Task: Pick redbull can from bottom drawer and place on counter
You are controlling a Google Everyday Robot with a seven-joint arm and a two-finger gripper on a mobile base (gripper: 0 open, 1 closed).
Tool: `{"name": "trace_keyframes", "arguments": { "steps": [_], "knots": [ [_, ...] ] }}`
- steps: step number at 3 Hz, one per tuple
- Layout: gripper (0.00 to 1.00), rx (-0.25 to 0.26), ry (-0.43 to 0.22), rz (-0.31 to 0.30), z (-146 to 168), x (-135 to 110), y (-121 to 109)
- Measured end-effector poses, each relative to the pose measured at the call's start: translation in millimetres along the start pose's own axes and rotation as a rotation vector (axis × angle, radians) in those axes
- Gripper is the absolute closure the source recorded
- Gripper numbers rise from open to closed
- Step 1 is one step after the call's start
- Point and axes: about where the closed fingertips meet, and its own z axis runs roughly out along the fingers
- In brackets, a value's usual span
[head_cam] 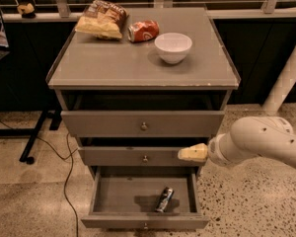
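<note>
My gripper (193,153) hangs at the right end of the middle drawer (123,157), above the open bottom drawer (113,194); grip state: cannot tell; redbull can (164,199) lies inside, untouched

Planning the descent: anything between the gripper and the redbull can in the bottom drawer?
Nothing visible. The gripper is by the middle drawer at its right end, above the open bottom drawer; the redbull can lies alone on its floor, lower down.
</note>
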Motion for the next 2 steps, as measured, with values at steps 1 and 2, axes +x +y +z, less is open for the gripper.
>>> {"name": "trace_keyframes", "arguments": {
  "steps": [1, 2],
  "knots": [
    [0.0, -0.012, 0.008, 0.03, 26, -12, 2],
    [0.0, -0.003, 0.055, 0.024, 56, -12, 12]
  ]
}}
